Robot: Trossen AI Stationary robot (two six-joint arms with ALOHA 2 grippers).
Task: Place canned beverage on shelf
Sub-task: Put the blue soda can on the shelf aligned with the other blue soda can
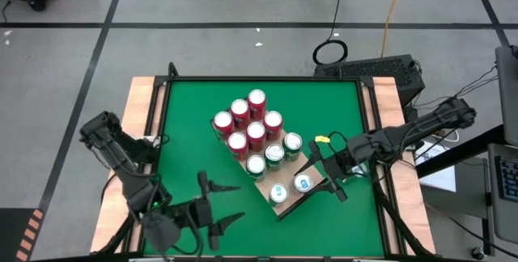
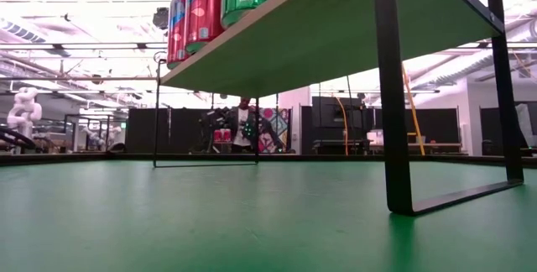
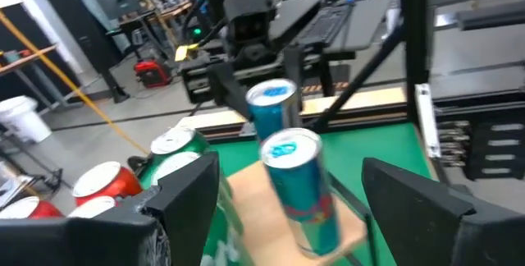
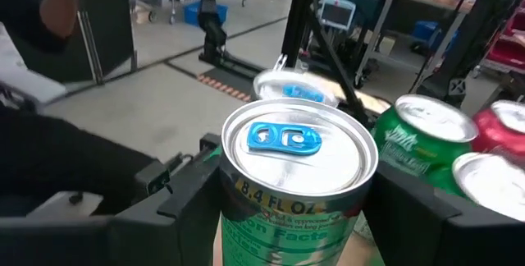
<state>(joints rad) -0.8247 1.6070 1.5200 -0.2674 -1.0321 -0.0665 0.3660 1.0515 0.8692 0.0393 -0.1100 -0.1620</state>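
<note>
Blue-topped can (image 1: 303,183) standing on the shelf (image 1: 285,207), right claw (image 1: 324,177) around it.

Seen from the right wrist view, fingers on either side of the can (image 4: 297,185), seemingly clamped on its body just below the rim. Likely rigid, smooth and slippery, light to moderately heavy, slim and prone to tipping; best gripped mid-body, upright. A second blue-topped can (image 1: 278,192) just beside it toward the shelf corner; green cans (image 1: 274,154) and red cans (image 1: 248,120) packed along the rest of the board. Little free board left near the edge, so care needed against a knock off the side. Left claw (image 1: 212,210) released, jaws apart, high over bare green table (image 1: 186,133), holding nothing, well clear of the shelf.
</note>
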